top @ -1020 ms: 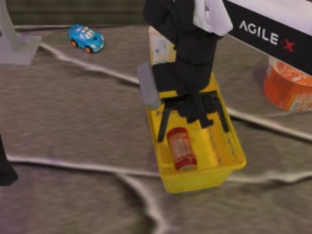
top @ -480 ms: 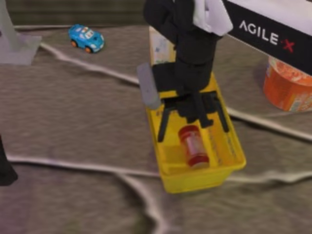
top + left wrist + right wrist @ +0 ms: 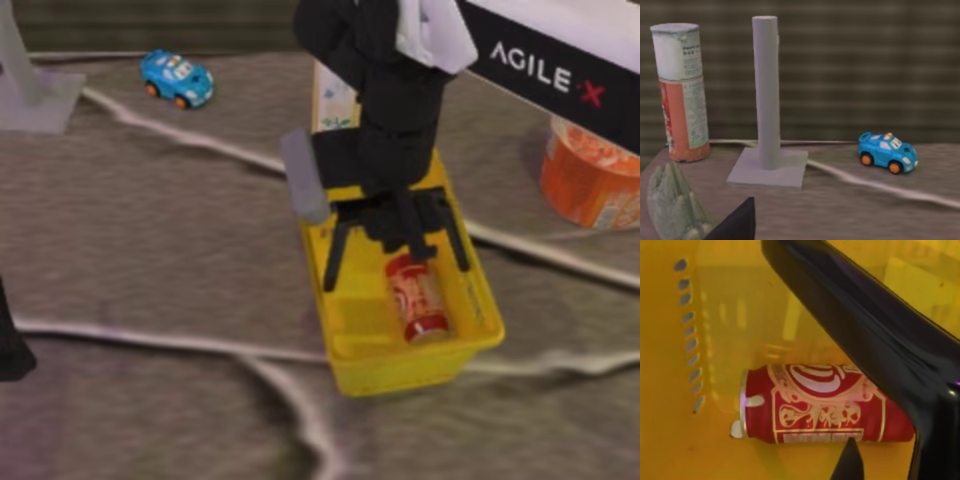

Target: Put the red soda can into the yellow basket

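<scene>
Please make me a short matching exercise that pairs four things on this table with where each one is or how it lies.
Things:
1. red soda can
2. blue toy car
3. orange noodle tub
4. right gripper

Places or states:
A. far left part of the table
B. lying on its side inside the yellow basket
C. open, above the basket
D. standing at the table's right edge

Pairs: 1-B, 2-A, 3-D, 4-C

blue toy car (image 3: 177,78), orange noodle tub (image 3: 590,178), grey post (image 3: 766,92), tall canister (image 3: 681,92)
</scene>
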{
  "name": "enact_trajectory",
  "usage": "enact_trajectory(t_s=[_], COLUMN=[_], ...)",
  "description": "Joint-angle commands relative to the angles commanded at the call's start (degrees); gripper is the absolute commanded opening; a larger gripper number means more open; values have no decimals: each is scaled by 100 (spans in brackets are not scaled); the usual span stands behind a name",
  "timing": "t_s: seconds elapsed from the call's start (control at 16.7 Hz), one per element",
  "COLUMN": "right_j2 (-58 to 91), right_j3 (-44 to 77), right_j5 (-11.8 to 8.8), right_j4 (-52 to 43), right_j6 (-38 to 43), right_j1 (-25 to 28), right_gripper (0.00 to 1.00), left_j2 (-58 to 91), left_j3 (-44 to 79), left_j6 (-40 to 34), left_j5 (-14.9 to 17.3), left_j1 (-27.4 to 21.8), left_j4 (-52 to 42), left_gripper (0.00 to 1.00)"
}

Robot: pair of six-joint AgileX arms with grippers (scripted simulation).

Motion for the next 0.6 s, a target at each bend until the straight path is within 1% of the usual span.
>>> enact_trajectory(t_s=[0.3,0.6], right_j2=[-4,-117], right_j3=[104,793], right_j5=[1,0], right_j4=[-103,-928], right_j6=[-30,-184], right_j1=[-15,-142], right_gripper=[0,0], left_j2=[0,0], left_j3=[0,0], left_j6=[0,0], left_j5=[0,0], left_j1=[0,0], left_j4=[0,0], left_gripper=[100,100])
